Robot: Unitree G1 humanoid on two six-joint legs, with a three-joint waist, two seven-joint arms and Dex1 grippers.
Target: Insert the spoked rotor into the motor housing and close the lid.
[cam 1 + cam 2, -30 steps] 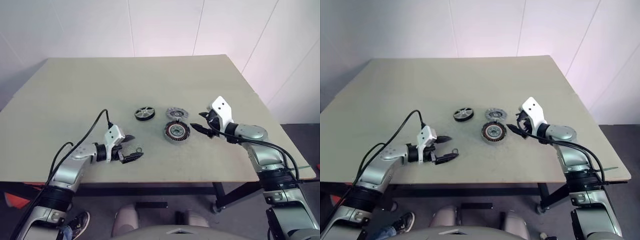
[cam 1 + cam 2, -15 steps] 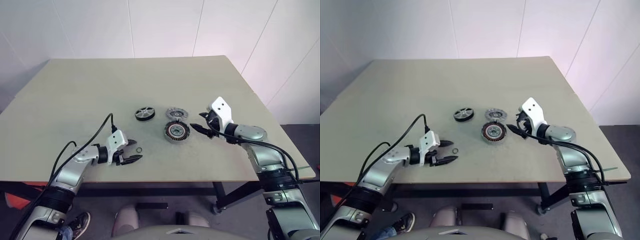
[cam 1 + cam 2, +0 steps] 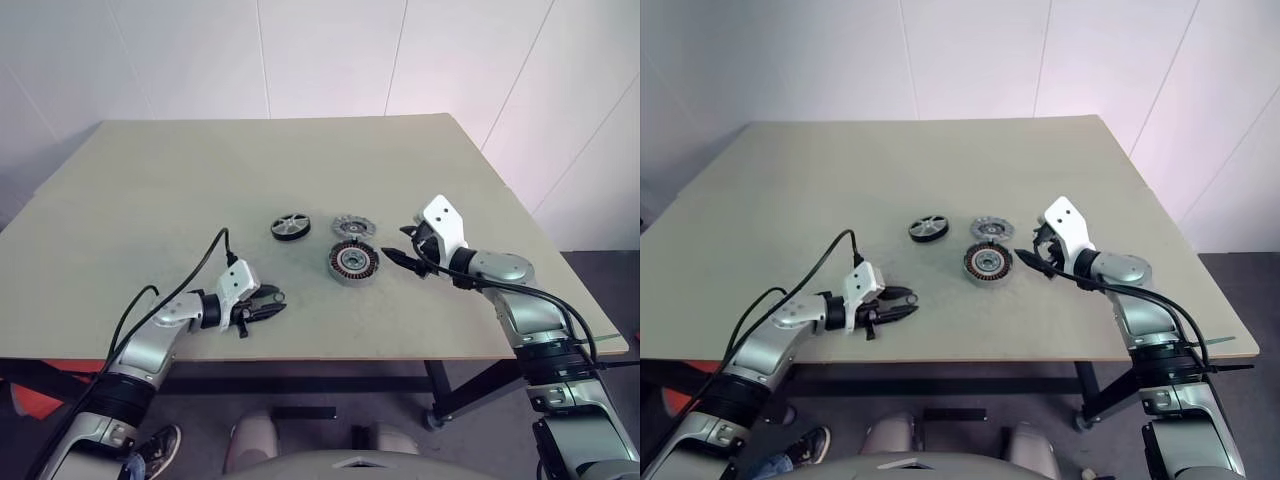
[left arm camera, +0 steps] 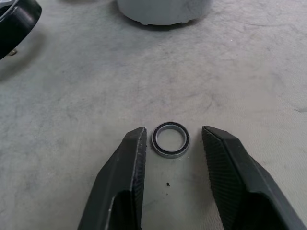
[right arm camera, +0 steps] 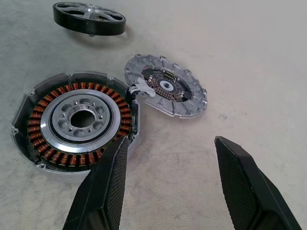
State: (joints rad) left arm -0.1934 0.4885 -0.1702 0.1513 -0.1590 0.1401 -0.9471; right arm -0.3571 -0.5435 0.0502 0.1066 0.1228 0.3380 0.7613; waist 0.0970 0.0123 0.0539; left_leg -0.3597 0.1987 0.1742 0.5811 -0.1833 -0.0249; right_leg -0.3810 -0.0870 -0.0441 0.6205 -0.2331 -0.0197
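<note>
The three motor parts lie loose and apart near the middle of the counter point(image 3: 150, 180), apparently laid out for assembly: the rotor point(image 3: 290, 226) at centre left, the lid point(image 3: 353, 226) beside it, and the housing point(image 3: 353, 263) just below the lid, open side up with copper windings and a metal hub in it; the rotor is not fitted yet.

The left pincer point(image 4: 170, 143) sits low at the lower left, part-spread around a small ring point(image 4: 170, 139) (not a part the task names); the fingers flank it without touching.

The right pincer point(image 5: 168, 172) hovers spread and empty at centre right, beside the housing.
</note>
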